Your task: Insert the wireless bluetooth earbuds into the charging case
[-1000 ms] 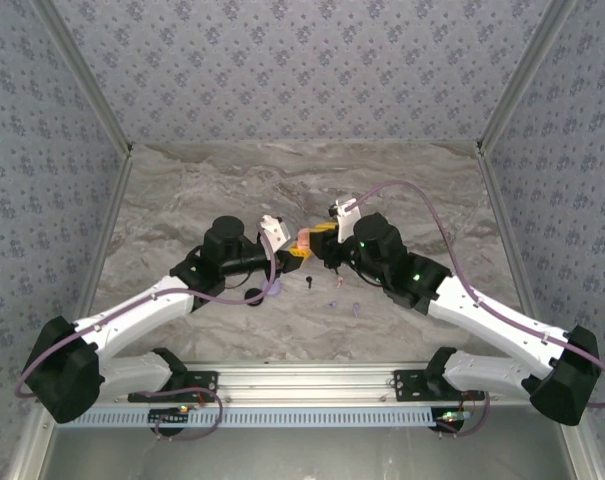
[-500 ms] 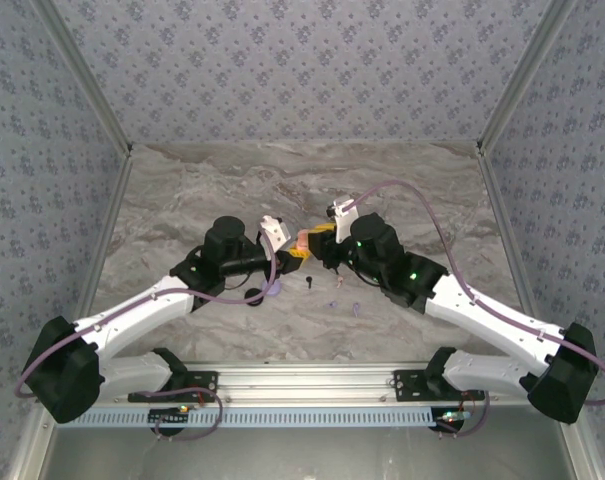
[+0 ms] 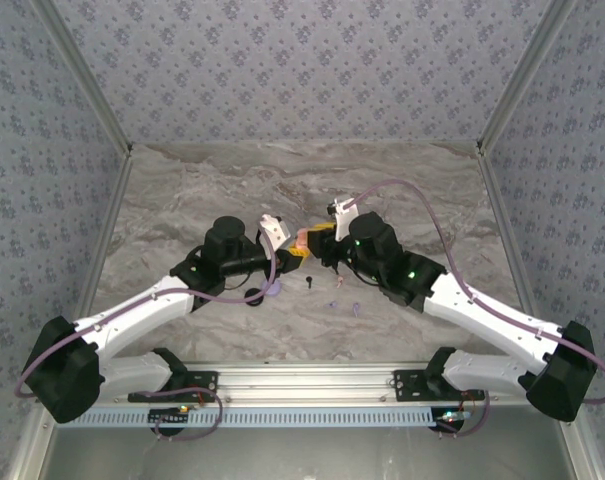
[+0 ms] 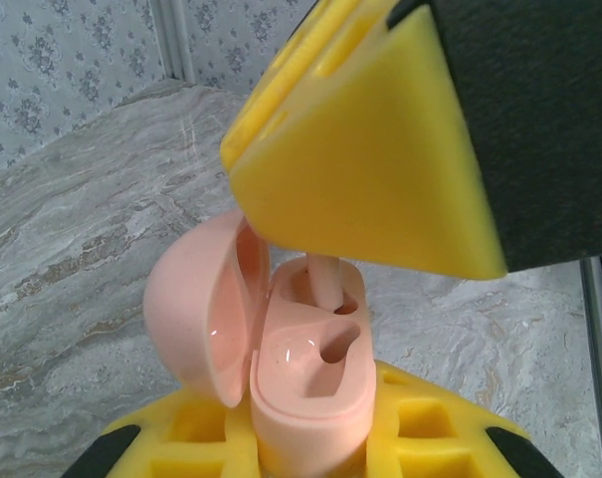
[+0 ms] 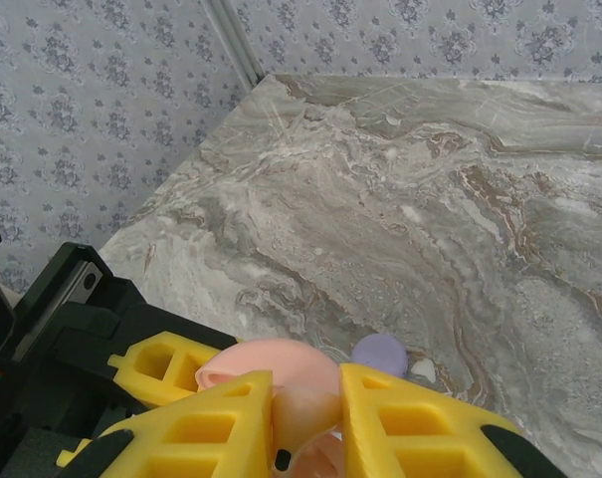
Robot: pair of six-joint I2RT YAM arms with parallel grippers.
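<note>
While both arms meet over the marble table [image 3: 182, 200], the overhead view has the left gripper [image 3: 290, 253] clenched on the pink charging case [image 3: 302, 240], with the right gripper [image 3: 320, 247] crowded in just beside the case on its right. Near the case, on the side toward the arm bases, a black earbud [image 3: 309, 281] and what I take for lavender earbuds [image 3: 334, 303] lie loose on the table.

From the left wrist, the case stands upright between the yellow fingers. Its lid [image 4: 196, 299] is swung open to the left. A pale pink earbud [image 4: 325, 284] has its stem pointing down into the case's far socket, right under the other arm's yellow finger [image 4: 360, 169]. The near socket [image 4: 332, 349] is empty.

From the right wrist, the right gripper is pinched on that pink bud [image 5: 305, 410] directly above the case, with a lavender disc [image 5: 380, 354] on the table beyond it.

To do this well, I'd say the stem wants to stay in line with the socket and go straight down while the left grip holds firm. The bud shouldn't be let go until it sits flush. Any tilt looks likely to catch it on the socket rim or twist the case in its grip
</note>
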